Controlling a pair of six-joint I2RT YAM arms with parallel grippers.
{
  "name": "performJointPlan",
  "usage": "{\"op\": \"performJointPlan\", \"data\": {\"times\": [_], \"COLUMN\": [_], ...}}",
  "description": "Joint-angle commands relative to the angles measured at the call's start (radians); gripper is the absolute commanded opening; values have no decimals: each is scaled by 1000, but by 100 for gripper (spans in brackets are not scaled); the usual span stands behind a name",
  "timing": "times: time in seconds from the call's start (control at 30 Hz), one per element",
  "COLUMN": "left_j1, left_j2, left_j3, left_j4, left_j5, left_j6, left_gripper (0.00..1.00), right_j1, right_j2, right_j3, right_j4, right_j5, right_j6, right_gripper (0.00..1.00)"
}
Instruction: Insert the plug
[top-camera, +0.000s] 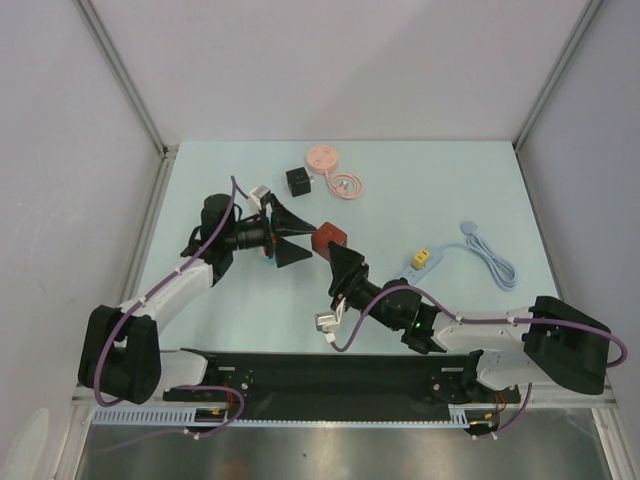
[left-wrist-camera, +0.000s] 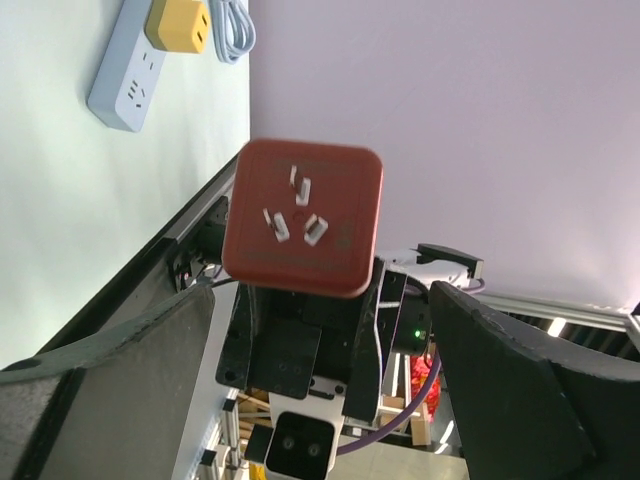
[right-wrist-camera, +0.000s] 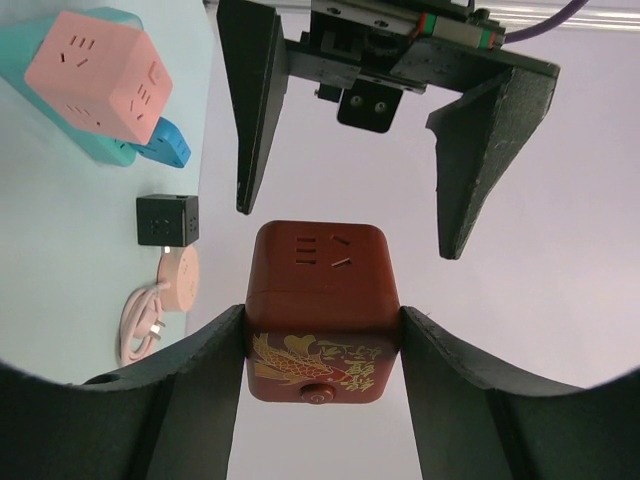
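The right fingers (right-wrist-camera: 195, 385) pinch the red plastic cube plug (right-wrist-camera: 320, 310) by its sides, aloft over the bench (top-camera: 420, 190). The left fingers (right-wrist-camera: 255, 110) stand wide open and empty at its pronged face. This looks like a handover; next the left should close squarely, clear of the prongs.

The red cube (top-camera: 331, 237) fills the way ahead of the left end effector (top-camera: 312, 240) — bare table (top-camera: 270, 310) lies on its near side.

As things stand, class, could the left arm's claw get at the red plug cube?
Probably yes. The left claw is open and faces the red plug cube, which the right claw holds; nothing sits between them.
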Motion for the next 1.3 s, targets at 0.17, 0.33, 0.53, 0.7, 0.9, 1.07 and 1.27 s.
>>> {"op": "performJointPlan", "data": {"times": [0.17,0.33,0.53,0.7,0.9,1.07,1.27], "left_j1": [7,5,4,4,4,4,4], "left_j2": [24,35,44,49,49,33,35], "left_j3": [-18,-30,-41,-45,-55,-58,-49], "left_j4": [108,117,91,106,172,226,255], "left_j5": [-15,-18,-20,-26,-26,-23,-8], "left_j6": [-29,-20,-10,-21,-67,-90,-95], "left_gripper": [92,92,90,85,70,21,0], "right_j1": [19,24,33,45,57,62,68], "right_j2": [28,52,80,98,103,121,149], "right_j3": [40,61,83,100,100,110,110], "right_j4": [132,132,148,163,169,174,180], "right_j5": [37,51,52,58,61,92,110], "right_j6": [-6,6,3,12,22,48,80], "right_gripper": [0,0,0,0,0,12,50]}}
